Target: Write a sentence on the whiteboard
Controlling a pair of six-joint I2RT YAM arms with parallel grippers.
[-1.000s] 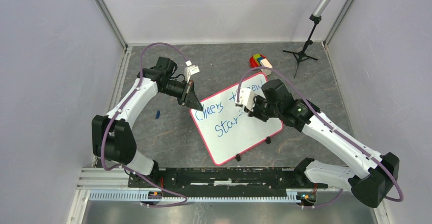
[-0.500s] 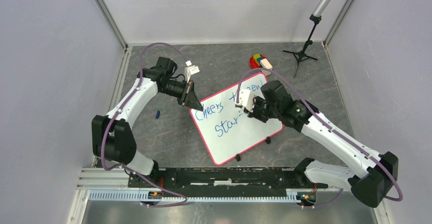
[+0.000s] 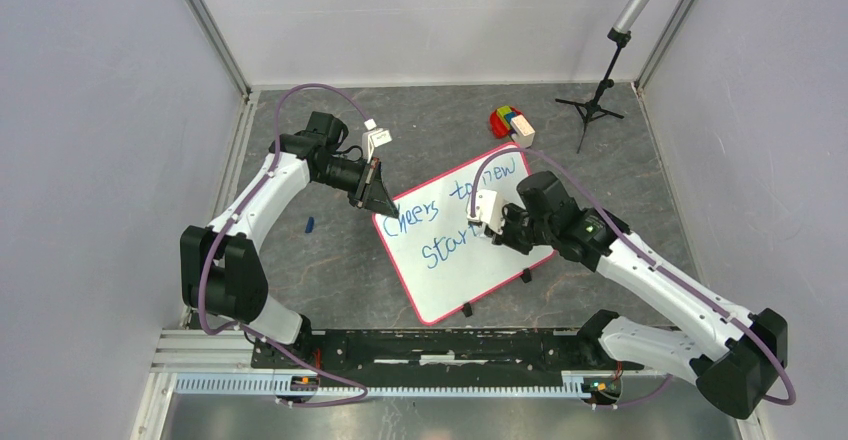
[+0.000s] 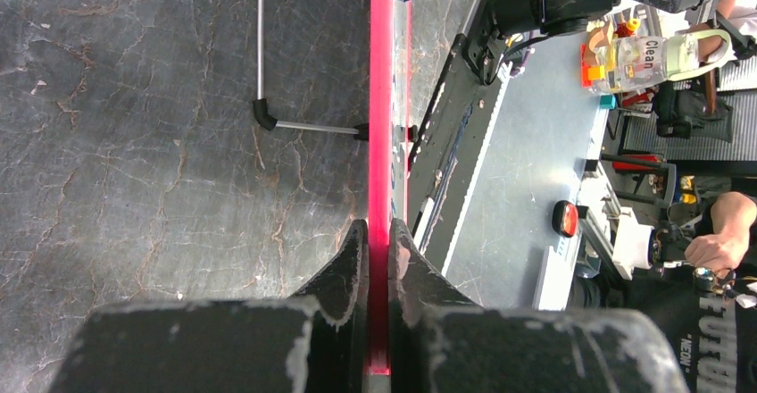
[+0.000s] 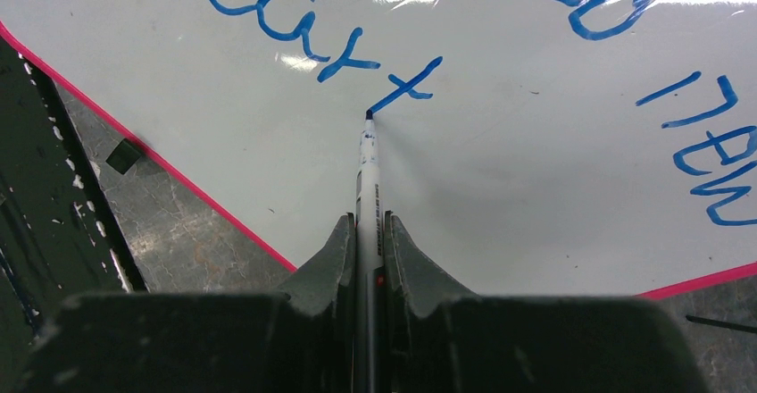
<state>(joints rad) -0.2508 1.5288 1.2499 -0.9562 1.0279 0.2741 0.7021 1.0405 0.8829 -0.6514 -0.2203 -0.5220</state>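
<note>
The whiteboard (image 3: 470, 260) lies tilted on the grey table, white with a pink-red rim. The sentence (image 3: 440, 225) in blue reads "Cheers to new" over "start". My left gripper (image 3: 381, 203) is shut on the board's left corner; in the left wrist view the rim (image 4: 381, 98) runs edge-on between the jaws of that gripper (image 4: 379, 232). My right gripper (image 3: 492, 232) is shut on a white marker (image 5: 367, 179). The marker's blue tip touches the board at the foot of the last "t" (image 5: 402, 85). The right gripper (image 5: 367, 228) shows in the right wrist view.
A blue cap (image 3: 310, 224) lies on the table left of the board. A red, green and yellow object with a white block (image 3: 510, 120) sits behind the board. A black tripod stand (image 3: 595, 105) is at the back right. Black clips (image 3: 526, 276) line the board's near edge.
My right gripper moved toward the near side. The word grew from "Star" to "start". The left arm held still.
</note>
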